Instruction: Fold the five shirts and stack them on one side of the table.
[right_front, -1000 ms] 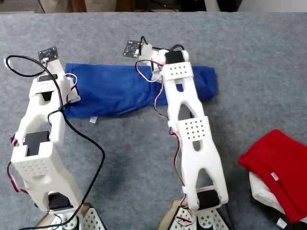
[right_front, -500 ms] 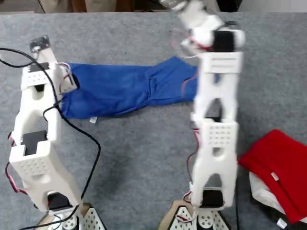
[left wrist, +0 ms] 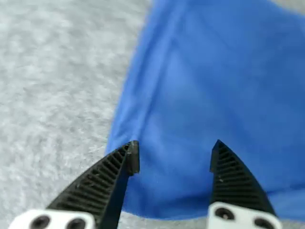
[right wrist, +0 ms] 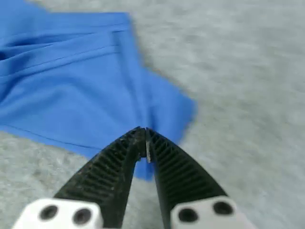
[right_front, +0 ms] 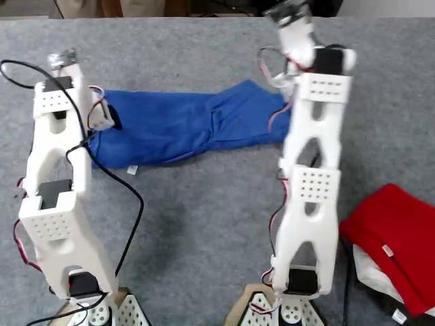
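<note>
The blue shirt [right_front: 177, 125] lies stretched out flat across the far half of the grey counter [right_front: 204, 224]. One end is loosely doubled over, so a fold line runs across the cloth and a corner sticks up toward the far edge.

The left end effector [left wrist: 174, 155] is at the plain end of the blue shirt. Its two black ribbed fingers [left wrist: 119, 167] are spread apart, one over the shirt's side hem and the other over the fabric inside it, with nothing held between them.

The right end effector [right wrist: 144, 142] is over the doubled end of the blue shirt, with its fingers pressed together. The tips line up with the shirt's edge near a protruding corner. Whether any cloth is caught between them cannot be told.

Well apart from the blue shirt, past its doubled end and toward the near edge, a folded red shirt [right_front: 401, 231] rests on a white garment [right_front: 370, 272].
</note>
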